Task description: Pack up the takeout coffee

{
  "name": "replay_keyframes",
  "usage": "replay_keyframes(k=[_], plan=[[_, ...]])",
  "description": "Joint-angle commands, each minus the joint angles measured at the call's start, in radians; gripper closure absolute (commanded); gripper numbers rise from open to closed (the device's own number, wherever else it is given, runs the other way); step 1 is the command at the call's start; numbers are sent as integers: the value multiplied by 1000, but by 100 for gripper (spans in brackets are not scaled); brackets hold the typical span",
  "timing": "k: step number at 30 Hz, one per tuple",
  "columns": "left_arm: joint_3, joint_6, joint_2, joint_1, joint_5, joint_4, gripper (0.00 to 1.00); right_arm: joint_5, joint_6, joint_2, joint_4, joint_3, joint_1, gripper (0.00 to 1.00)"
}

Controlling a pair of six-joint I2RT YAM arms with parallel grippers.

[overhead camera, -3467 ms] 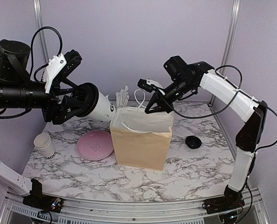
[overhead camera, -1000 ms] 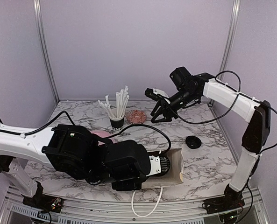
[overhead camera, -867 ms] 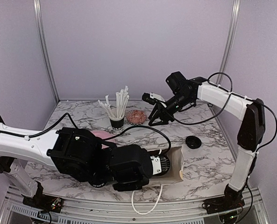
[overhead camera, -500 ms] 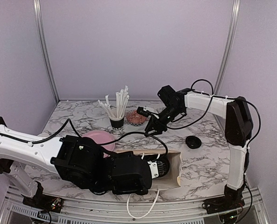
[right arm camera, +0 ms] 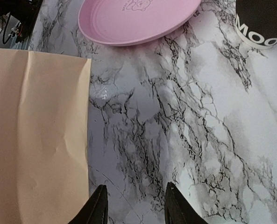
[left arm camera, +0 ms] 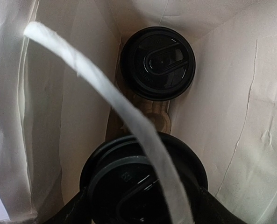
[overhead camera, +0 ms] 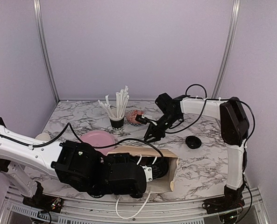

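Bag (overhead camera: 172, 170) has toppled onto the desk (right arm camera: 199, 116); my left tool (left arm camera: 140, 210) pinches the takeout coffee (left arm camera: 124, 186) inside it, right tool (right arm camera: 133, 205) spread empty beside it. I'd stand it up first.

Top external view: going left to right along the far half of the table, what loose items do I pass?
Pink plate → black cup of straws → small reddish dish → loose black lid.
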Motion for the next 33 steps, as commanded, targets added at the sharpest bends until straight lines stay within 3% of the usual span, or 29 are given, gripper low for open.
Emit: replay_keyframes(k=[1, 18, 33], plan=[[-39, 76, -69, -3, -15, 85, 47, -10, 18, 41, 17, -11, 11, 60], [-204, 238, -131, 85, 46, 307, 48, -98, -34, 133, -41, -13, 47, 61], [-272, 298, -132, 147, 139, 353, 49, -130, -36, 161, -51, -4, 52, 62]])
